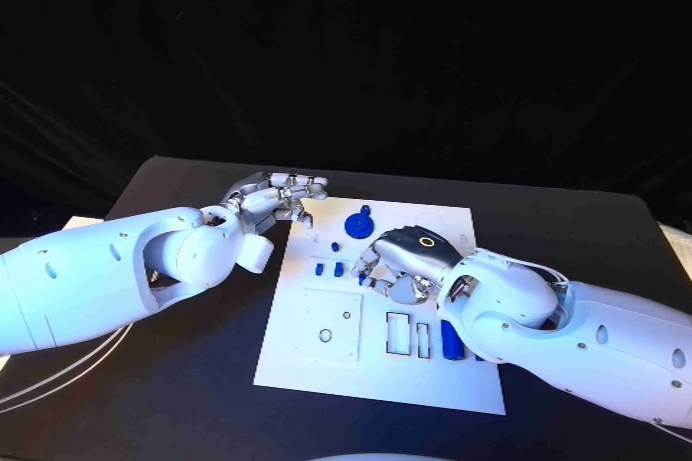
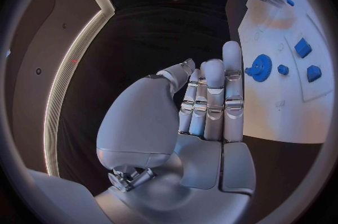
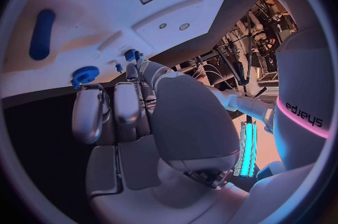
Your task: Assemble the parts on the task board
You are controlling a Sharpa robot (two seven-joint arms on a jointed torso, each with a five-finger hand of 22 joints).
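From the head camera I see the flat white task board on the black surface, my right hand curled over its middle; whether it grasps anything I cannot tell. My left wrist camera shows the left hand empty, fingers straight, beside a round blue toothed gear near the board's far edge.

The task board lay in the middle of the table. A gear sat near the board's far edge, small parts just nearer, and a long rod toward its near right side.
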